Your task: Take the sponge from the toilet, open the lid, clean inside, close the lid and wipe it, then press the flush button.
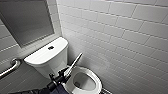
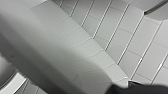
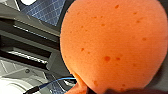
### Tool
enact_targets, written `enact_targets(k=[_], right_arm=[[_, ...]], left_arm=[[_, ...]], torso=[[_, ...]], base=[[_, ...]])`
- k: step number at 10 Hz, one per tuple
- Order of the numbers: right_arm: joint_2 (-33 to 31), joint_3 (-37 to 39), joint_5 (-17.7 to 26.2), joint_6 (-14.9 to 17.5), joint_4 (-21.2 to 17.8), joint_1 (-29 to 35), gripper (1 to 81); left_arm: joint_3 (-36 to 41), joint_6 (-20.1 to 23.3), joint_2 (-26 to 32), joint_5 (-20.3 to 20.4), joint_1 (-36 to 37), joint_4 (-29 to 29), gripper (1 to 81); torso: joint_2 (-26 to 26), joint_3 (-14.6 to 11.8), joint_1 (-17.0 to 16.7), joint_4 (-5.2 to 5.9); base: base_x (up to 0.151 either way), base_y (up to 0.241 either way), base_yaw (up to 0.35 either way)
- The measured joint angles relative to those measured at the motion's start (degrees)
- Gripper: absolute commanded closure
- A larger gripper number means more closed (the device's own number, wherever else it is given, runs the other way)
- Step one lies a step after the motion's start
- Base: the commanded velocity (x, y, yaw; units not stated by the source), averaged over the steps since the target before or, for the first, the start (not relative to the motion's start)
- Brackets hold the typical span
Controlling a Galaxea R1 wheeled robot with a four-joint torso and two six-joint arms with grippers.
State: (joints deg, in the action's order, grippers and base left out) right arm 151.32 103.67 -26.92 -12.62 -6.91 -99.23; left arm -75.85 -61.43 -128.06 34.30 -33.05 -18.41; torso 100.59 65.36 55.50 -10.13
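Left gripper (image 1: pixel 64 74) sits right at the low edge of the lid (image 1: pixel 75 62), coming in from the bottom left of the head view. The lid is tilted up, roughly halfway between flat and leaning on the tank. Honestly can't tell whether this gripper is clamped on the lid or just shoving it from under; the left wrist view gives a big blurry white slab (image 2: pixel 37 50) that I'd guess is the lid, plus wall tiles (image 2: pixel 130 37). Right gripper (image 3: pixel 130 91) is the easier one. The sponge (image 3: pixel 112 42) hangs huge and orange right in front of its camera with nothing under it, so I'd say it's closed on the sponge and carrying it. On the toilet (image 1: pixel 45 59), the seat (image 1: pixel 97 79) is down around the bowl, and the flush button (image 1: pixel 50 47) sits in the middle of the tank top, well apart from both grippers. Progress-wise: sponge pickup looks done, and lid opening is underway but not finished, since it isn't resting back yet. Left to do, as far as I can judge: scrub inside the bowl, close the lid, wipe it, hit the button. So maybe a quarter through, most of the job ahead.
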Motion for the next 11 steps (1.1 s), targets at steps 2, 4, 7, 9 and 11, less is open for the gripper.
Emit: enact_targets(k=[2,4,7,9,11], right_arm=[[1.0,1.2,0.0,0.0,0.0,-0.4,81.1],[1.0,1.3,0.0,0.0,0.0,-1.0,81.1],[0.6,0.9,-0.2,0.0,0.0,-1.8,81.1],[-0.8,-0.8,-1.3,0.0,0.0,-2.0,81.1],[-1.8,-3.1,-1.6,0.1,0.1,-2.1,81.1]], left_arm=[[-1.2,-0.6,-0.1,-3.1,1.3,-2.0,1.0],[-1.6,-1.6,1.4,-5.2,2.8,-4.0,1.0],[-5.4,-6.1,5.0,-1.8,5.1,-7.9,1.0],[-5.6,-7.2,5.9,-2.7,5.4,-8.1,1.0],[-5.7,-8.8,7.5,-2.8,5.4,-8.2,1.0]], torso=[[0.0,0.0,0.0,0.00],[0.0,0.0,0.0,0.00],[0.0,0.0,0.0,0.00],[0.0,0.0,0.0,-0.02],[0.0,0.0,0.0,-0.06]], base=[[0.000,0.000,0.000],[0.000,0.000,0.000],[0.000,0.000,0.000],[0.000,0.000,0.000],[0.000,0.000,0.000]])
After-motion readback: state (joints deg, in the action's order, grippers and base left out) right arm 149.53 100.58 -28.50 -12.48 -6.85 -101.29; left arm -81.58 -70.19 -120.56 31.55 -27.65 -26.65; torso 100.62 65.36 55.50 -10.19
